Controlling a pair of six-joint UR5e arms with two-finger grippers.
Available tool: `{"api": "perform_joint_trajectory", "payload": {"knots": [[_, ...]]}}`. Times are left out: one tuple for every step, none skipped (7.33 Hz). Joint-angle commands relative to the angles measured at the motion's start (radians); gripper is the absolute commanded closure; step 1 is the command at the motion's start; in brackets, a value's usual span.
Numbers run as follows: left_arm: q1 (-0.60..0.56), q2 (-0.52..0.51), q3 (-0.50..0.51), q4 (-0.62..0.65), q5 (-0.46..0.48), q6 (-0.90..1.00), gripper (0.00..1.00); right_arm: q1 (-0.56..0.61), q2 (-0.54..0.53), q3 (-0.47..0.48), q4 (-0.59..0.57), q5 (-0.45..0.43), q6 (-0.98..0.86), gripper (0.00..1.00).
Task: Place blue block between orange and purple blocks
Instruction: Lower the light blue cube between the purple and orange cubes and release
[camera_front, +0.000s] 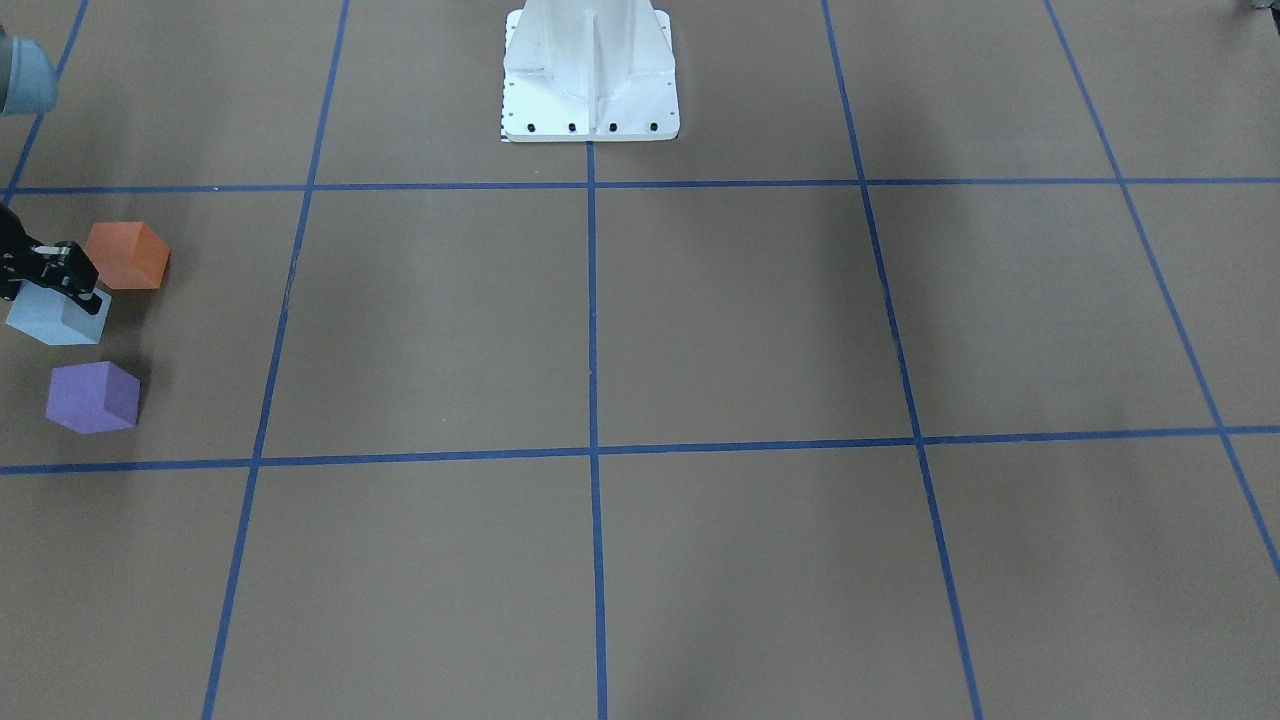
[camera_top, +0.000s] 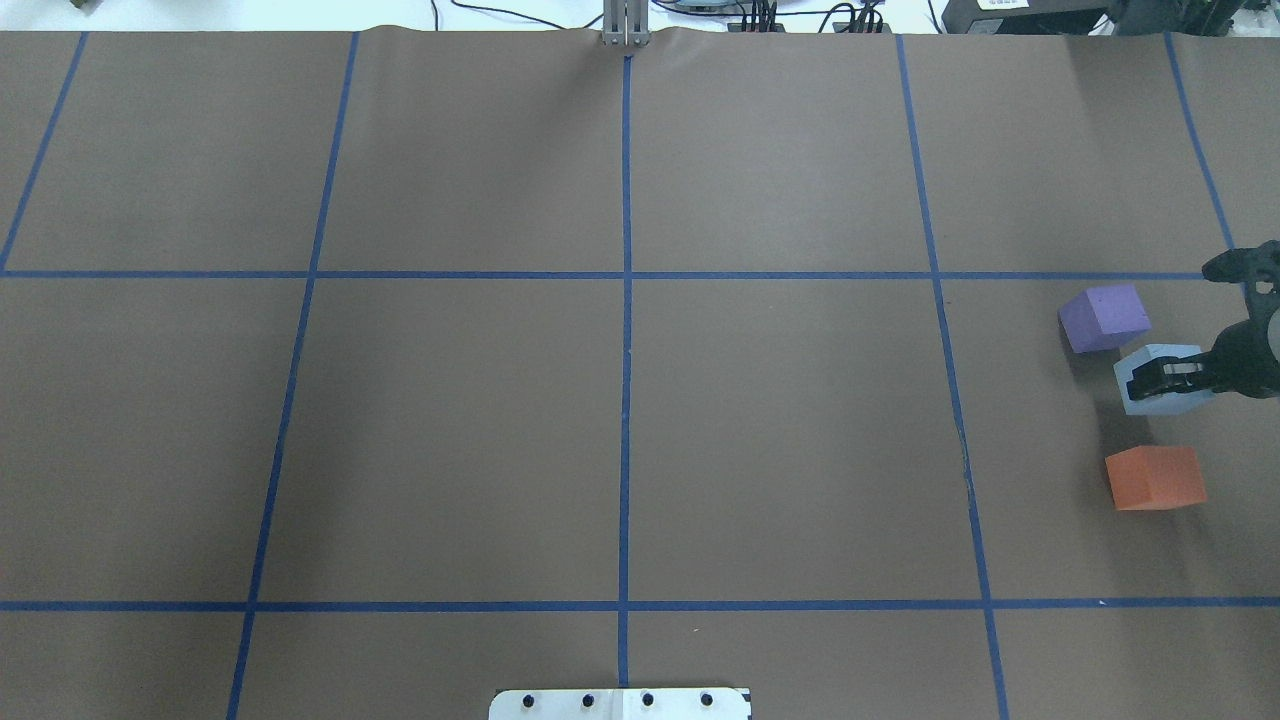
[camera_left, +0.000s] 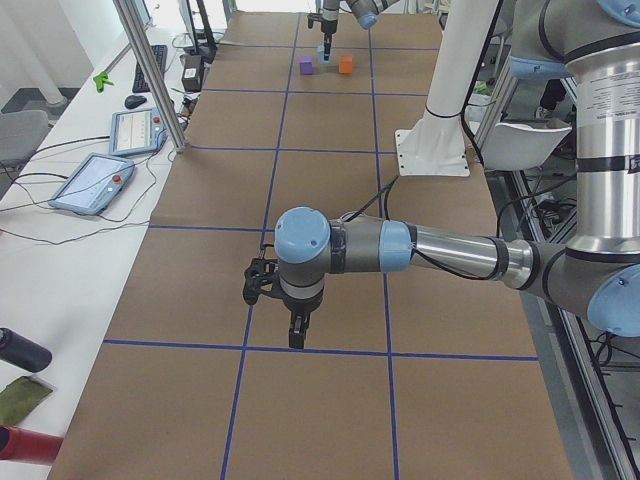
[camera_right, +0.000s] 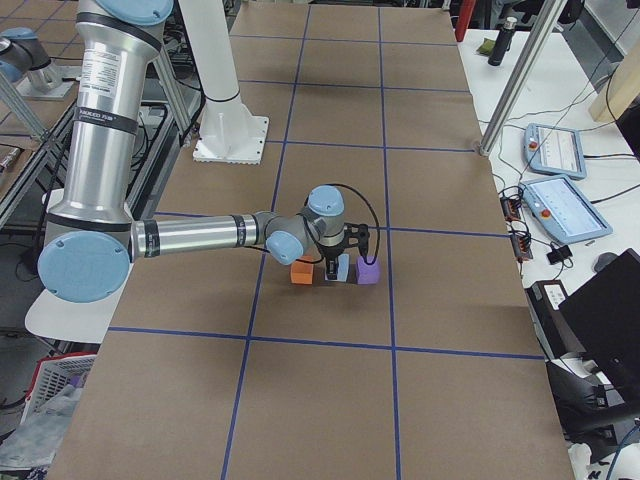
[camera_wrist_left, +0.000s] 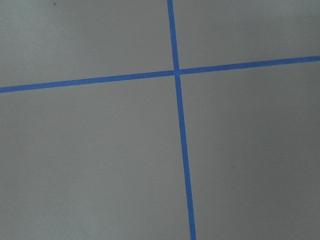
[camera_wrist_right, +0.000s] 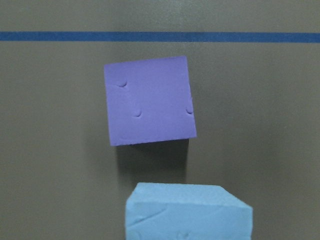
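Overhead exterior — blue block (camera_top: 1160, 402) between purple block (camera_top: 1105, 315) and orange block (camera_top: 1155, 478).

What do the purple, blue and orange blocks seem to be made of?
Purple block: probably soft foam with a matte finish; small dents mark its top face.
Blue block: likely the same foam, matte, with shallow creases.
Orange block: looks alike, matte and sharp-edged, but it is too small to show surface marks.

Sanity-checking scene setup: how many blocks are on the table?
3. Purple block farthest from the robot, blue block in the middle at the right gripper, orange block nearest the robot. All on the robot's right side; none appear hidden.
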Motion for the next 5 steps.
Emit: {"api": "perform_joint_trajectory", "payload": {"knots": [[0.000,0.005,-0.001,0.000,0.000,0.000,0.00,-0.046,0.001,-0.012,0.003,-0.041,0.011,0.99],[0.000,0.006,-0.001,0.000,0.000,0.000,0.00,-0.052,0.001,-0.018,0.003,-0.045,0.010,0.91],[0.000,0.006,-0.001,0.000,0.000,0.000,0.00,-0.052,0.006,-0.018,0.003,-0.046,0.010,0.62],[0.000,0.006,-0.001,-0.002,0.000,0.000,0.00,-0.052,0.009,-0.018,0.003,-0.045,0.008,0.01],[0.000,0.006,-0.001,0.000,0.000,0.000,0.00,-0.052,0.010,-0.015,0.003,-0.045,0.003,0.00]]}}
